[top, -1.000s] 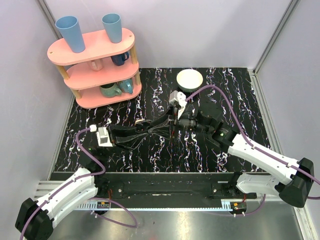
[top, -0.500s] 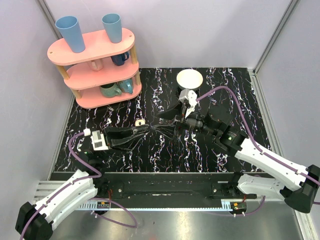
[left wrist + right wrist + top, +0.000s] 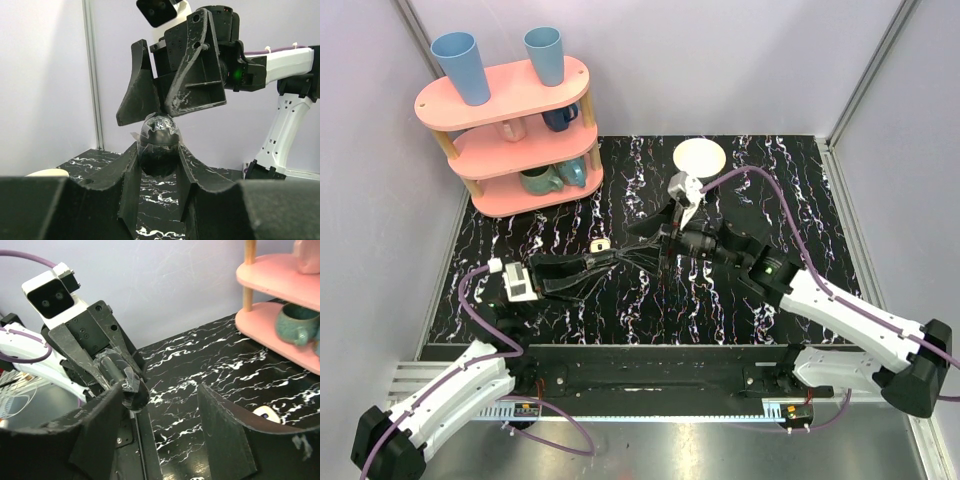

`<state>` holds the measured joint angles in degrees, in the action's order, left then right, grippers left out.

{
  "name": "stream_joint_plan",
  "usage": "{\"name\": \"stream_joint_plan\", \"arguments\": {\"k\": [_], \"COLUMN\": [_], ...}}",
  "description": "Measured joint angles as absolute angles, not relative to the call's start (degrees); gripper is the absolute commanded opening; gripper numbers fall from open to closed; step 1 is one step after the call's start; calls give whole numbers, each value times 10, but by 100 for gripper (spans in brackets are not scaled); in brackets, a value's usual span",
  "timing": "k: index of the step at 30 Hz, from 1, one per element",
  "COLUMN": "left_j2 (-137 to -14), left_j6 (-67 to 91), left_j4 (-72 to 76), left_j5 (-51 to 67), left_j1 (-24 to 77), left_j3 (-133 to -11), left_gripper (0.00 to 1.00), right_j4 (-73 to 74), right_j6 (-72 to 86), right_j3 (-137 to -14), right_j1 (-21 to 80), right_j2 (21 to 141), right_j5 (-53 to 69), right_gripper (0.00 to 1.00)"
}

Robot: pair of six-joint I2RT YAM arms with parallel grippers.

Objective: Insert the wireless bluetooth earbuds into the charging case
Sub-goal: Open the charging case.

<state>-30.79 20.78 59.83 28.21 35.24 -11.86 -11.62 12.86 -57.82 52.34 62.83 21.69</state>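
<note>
Case (image 3: 599, 244) just beside left gripper (image 3: 658, 256), mid-table (image 3: 800, 190).

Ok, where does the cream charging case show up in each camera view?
Top external: charging case left of centre on the table.
Left wrist: cannot be made out.
Right wrist: lower right, on the table below the pink shelf.
Shared landmark: the black marbled table, in all three views.

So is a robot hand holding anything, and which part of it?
The left gripper is shut on the small black object, pinching its lower sides. The right gripper is open, holding nothing.
</note>
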Motion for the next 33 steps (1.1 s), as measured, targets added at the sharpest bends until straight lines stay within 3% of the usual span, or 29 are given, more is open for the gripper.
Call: {"name": "stream_joint_plan", "arguments": {"k": [9,33], "left_j2": [-308,-316], "left_j6": [206,216], "left_j4": [584,588], "left_j5": [292,312], "left_j1": [352,346], "left_j3": [-120,-124], "left_gripper": [0,0], "right_j4": [-100,-96], "right_j6": [137,133], "right_j3": [-614,-617], "right_j1": [523,526], "right_j2": [689,691], "right_j5": [296,279], "right_gripper": [75,78]}}
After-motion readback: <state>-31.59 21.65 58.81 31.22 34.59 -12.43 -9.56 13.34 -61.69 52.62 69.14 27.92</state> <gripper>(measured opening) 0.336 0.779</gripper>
